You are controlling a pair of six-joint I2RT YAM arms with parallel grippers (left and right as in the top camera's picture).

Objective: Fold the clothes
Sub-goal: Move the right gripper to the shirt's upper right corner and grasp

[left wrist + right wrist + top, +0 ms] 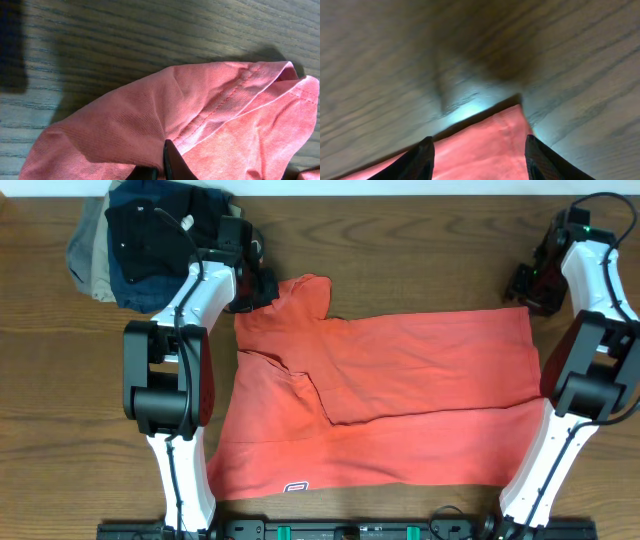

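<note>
The coral-red T-shirt [400, 380] lies on the wooden table, partly folded, with a small white label [296, 487] near the front edge. My left gripper [258, 288] is at the shirt's back left sleeve. In the left wrist view it [162, 167] is shut on a bunched fold of the sleeve fabric [210, 110]. My right gripper [527, 288] is at the shirt's back right corner. In the right wrist view its fingers [480, 140] are open, with the shirt corner [485, 150] lying between them. The chest lettering is hidden.
A pile of black, navy and tan garments [150, 240] sits at the back left, close behind the left gripper. The arm bases stand at the front left [170, 410] and front right [580, 380], beside the shirt.
</note>
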